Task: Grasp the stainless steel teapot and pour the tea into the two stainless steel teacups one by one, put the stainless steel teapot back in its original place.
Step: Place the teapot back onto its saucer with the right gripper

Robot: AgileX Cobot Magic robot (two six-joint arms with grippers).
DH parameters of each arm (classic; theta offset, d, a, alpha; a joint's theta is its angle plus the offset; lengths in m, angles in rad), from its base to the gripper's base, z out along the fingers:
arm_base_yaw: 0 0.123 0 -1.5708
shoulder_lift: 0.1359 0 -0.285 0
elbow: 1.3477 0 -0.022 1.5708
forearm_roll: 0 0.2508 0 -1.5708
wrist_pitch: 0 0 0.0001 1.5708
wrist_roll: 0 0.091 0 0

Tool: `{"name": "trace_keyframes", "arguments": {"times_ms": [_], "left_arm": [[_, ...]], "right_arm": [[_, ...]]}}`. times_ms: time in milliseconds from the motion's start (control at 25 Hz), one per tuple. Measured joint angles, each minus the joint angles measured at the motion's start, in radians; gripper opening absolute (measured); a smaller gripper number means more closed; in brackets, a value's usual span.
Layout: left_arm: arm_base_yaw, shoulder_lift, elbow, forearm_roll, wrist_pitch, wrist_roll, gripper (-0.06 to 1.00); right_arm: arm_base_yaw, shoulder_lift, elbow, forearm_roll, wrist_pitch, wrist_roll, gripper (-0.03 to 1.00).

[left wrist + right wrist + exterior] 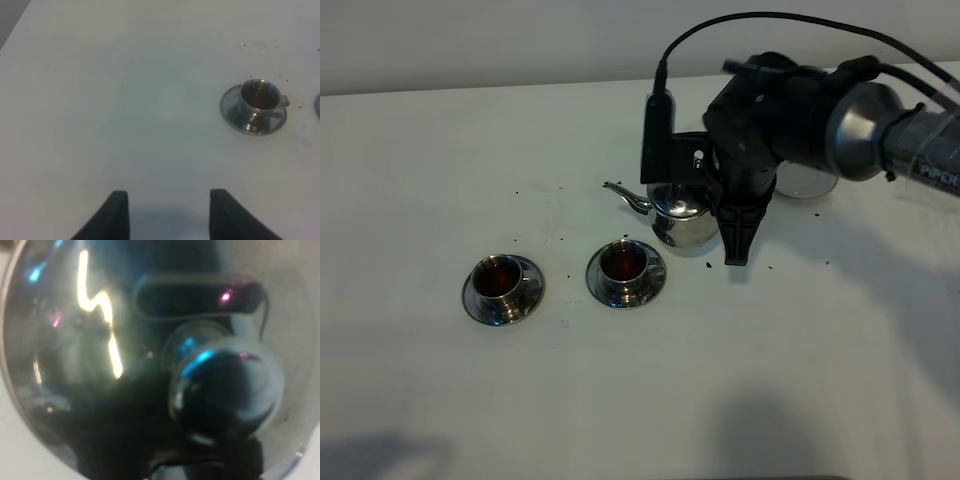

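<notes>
the right gripper (737,235) is clamped on the teapot (678,215), held right of the two cups, spout pointing left toward them. the right cup (623,266) and the left cup (501,279) sit on saucers, both with dark tea. a flat steel disc (807,181) lies far right, partly behind the arm. the left gripper (169,212) stands wide with nothing in it, above the bare table (125,100).

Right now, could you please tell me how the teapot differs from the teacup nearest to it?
The teapot is larger than the nearer teacup. The teapot has a thin curved spout and a knobbed lid, while the teacup is open-topped and shows dark tea inside. The teacup sits on a saucer; the teapot has the right pincer at it and no saucer visible beneath it. Both are shiny steel.
</notes>
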Motion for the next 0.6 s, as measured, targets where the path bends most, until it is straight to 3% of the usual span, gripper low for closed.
{"name": "trace_keyframes", "arguments": {"times_ms": [160,360,600], "left_arm": [[0.0,0.0,0.0,0.0,0.0,0.0,0.41],[0.0,0.0,0.0,0.0,0.0,0.0,0.41],[0.0,0.0,0.0,0.0,0.0,0.0,0.41]], "right_arm": [[-0.03,0.007,0.0,0.091,0.001,-0.026,0.18],[-0.039,-0.011,0.0,0.1,0.018,-0.028,0.18],[-0.121,-0.108,0.0,0.1,0.02,0.116,0.18]]}}
